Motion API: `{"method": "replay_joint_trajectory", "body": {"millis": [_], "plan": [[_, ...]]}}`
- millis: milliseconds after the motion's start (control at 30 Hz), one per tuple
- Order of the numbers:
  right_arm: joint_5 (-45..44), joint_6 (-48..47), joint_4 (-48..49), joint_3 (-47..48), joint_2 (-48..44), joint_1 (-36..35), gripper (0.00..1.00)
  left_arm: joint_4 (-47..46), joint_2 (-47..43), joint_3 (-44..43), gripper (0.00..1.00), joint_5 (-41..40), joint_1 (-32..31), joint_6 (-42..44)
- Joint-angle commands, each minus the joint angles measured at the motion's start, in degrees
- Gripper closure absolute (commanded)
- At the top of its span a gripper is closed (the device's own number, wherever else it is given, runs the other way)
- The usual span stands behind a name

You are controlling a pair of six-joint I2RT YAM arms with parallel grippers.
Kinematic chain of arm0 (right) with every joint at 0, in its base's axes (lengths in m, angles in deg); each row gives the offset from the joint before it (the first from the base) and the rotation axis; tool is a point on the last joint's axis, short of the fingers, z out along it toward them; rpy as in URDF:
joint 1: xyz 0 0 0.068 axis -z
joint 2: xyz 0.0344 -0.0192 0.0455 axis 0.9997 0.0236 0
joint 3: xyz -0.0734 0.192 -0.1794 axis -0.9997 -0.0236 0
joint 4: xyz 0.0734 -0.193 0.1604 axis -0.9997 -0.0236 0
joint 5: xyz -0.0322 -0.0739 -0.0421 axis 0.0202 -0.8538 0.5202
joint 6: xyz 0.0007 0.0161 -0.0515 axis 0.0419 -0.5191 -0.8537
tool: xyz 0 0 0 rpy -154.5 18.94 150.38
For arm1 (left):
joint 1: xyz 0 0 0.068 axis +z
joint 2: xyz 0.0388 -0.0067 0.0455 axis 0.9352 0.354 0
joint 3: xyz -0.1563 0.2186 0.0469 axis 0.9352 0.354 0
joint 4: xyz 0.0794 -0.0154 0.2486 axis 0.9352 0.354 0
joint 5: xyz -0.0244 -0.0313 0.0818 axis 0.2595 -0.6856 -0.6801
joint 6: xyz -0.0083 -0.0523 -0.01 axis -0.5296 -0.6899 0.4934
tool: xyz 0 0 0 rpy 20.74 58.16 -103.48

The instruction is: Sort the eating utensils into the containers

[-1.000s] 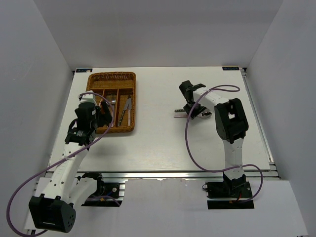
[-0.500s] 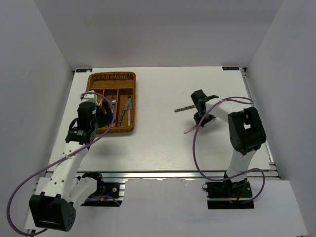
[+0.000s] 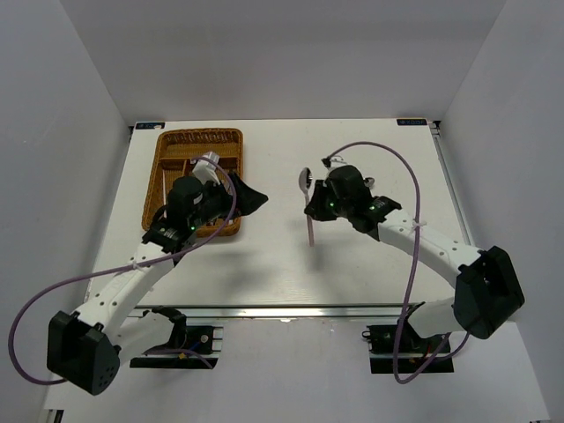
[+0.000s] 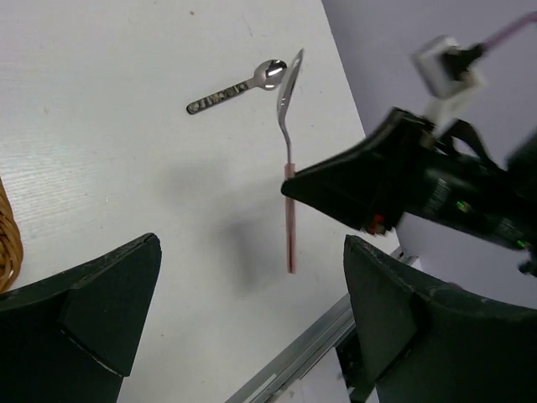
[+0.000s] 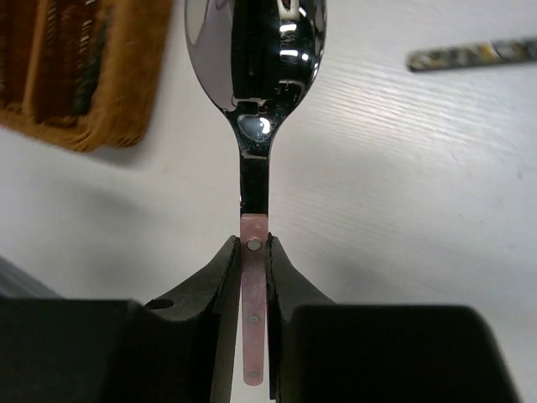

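Observation:
My right gripper (image 3: 315,210) is shut on the pinkish handle of a silver spoon (image 3: 306,183) and holds it roughly level above the table's middle, bowl toward the back. In the right wrist view the fingers pinch the handle (image 5: 254,281) below the bowl (image 5: 254,50). My left gripper (image 3: 256,198) is open and empty just right of the wicker tray (image 3: 176,141), facing the held spoon (image 4: 288,159). A second spoon with a dark handle (image 4: 235,86) lies flat on the table beyond it. Its handle end shows in the right wrist view (image 5: 474,54).
The tray (image 5: 101,92) holds several utensils in its slots, partly hidden by my left arm. The table's front metal rail (image 4: 302,344) runs below my left gripper. White walls enclose the table on three sides.
My right gripper has lifted the pink-handled spoon off the table and carried it left toward the middle. My left gripper has swung out of the tray to the right.

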Motion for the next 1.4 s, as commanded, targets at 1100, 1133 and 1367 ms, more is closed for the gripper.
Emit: {"method": "replay_joint_trajectory", "body": {"millis": [1100,1133,1367], "plan": [[-18.26,-13.09,-15.28,18.51,2.64,-16.15,0.11,3.69,12.22,-10.67,1.00,-25.68,1.71,5.09],[-18.09,-11.16,-15.81,17.54,1.67,-12.92,0.11,4.14,13.01,-13.55,1.00,-30.33,3.12,6.84],[-15.62,-11.05,-14.24,8.22,-10.36,-4.98,0.11,-2.52,31.88,-29.27,1.00,-28.19,20.44,7.65]]}}
